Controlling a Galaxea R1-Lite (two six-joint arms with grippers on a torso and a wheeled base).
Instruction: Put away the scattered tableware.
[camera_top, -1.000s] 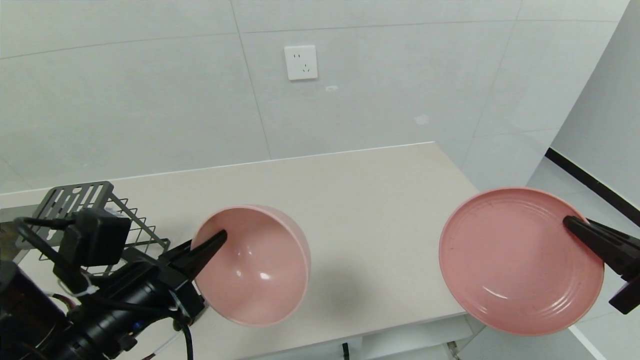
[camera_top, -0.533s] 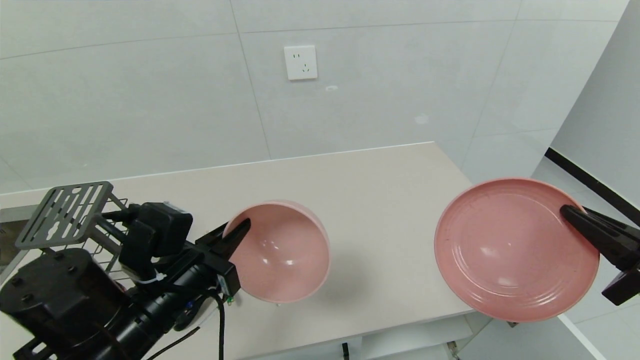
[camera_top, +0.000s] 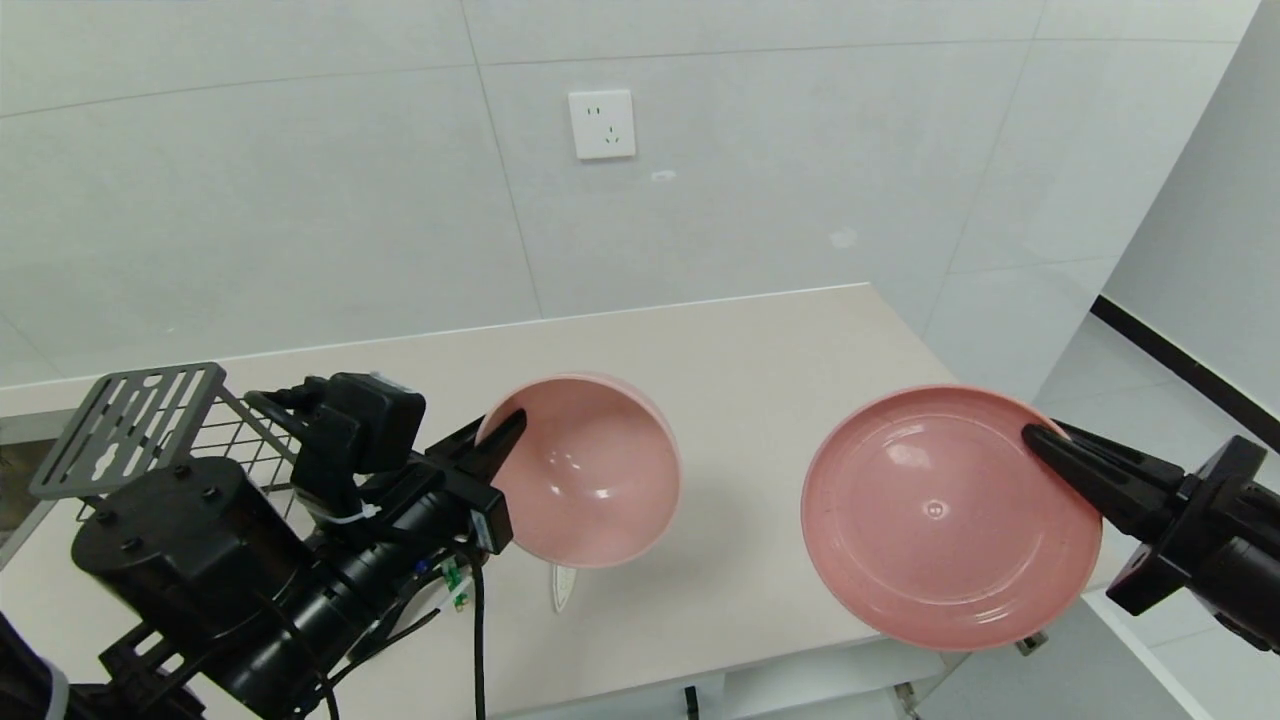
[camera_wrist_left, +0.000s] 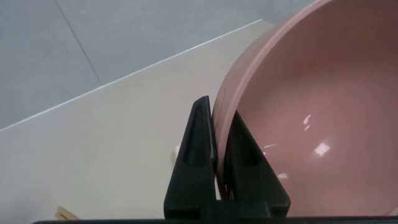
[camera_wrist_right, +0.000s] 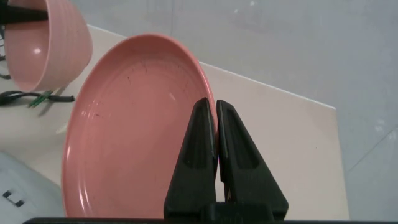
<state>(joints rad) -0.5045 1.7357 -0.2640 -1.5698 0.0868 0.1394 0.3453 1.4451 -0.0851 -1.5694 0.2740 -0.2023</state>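
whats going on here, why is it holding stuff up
The robot holds one dish up in each arm at a beige counter. Its left gripper is clamped on the rim of a pink bowl, its right gripper on the rim of a pink plate. Neither is put away yet; a black wire rack stands at the counter's left end.

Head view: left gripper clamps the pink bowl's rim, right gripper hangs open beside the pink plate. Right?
No. The right gripper is shut on the rim of the pink plate, per the right wrist view. The left gripper does clamp the rim of the pink bowl.
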